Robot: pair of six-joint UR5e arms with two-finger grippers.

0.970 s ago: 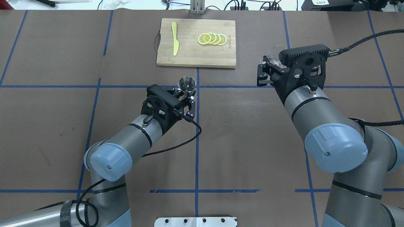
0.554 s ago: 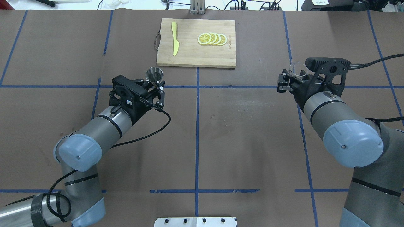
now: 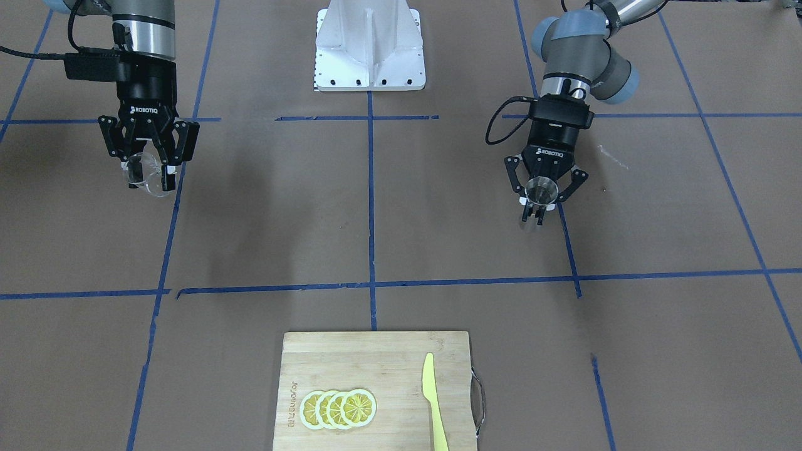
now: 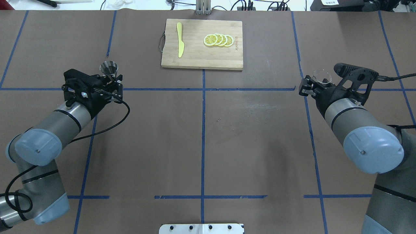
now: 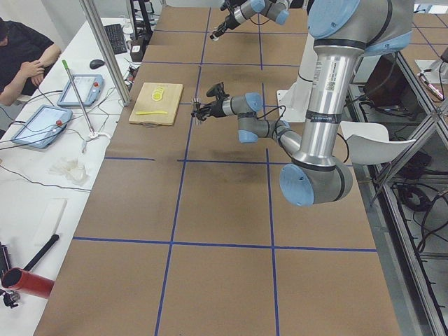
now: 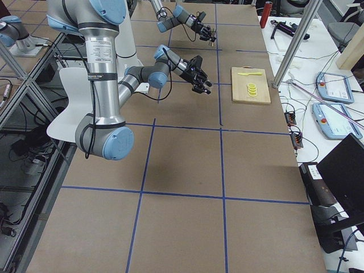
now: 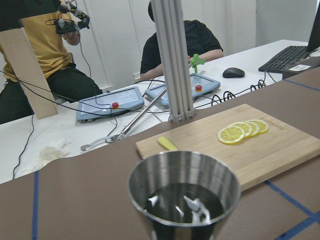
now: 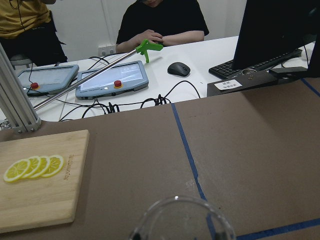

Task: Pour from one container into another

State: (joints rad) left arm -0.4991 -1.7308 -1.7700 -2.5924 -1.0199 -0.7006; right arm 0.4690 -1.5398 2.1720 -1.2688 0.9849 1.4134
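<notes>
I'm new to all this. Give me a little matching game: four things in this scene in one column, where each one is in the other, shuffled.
Things:
1. metal jigger
2. glass cup
3. yellow knife
4. lemon slices

Places:
A. overlapping in a row on the cutting board
B. gripped by the right tool
C. lying flat near the board's handle
D. gripped by the left tool

Pairs: 1-D, 2-B, 3-C, 4-A

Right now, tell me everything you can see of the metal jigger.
The metal jigger is shiny silver-grey, and its upper cone flares to a round open mouth. It is upright, mouth up, clamped in the left tool and held off the table on the robot's left side. Its inside looks dark with glints; liquid or not, I cannot tell.
</notes>
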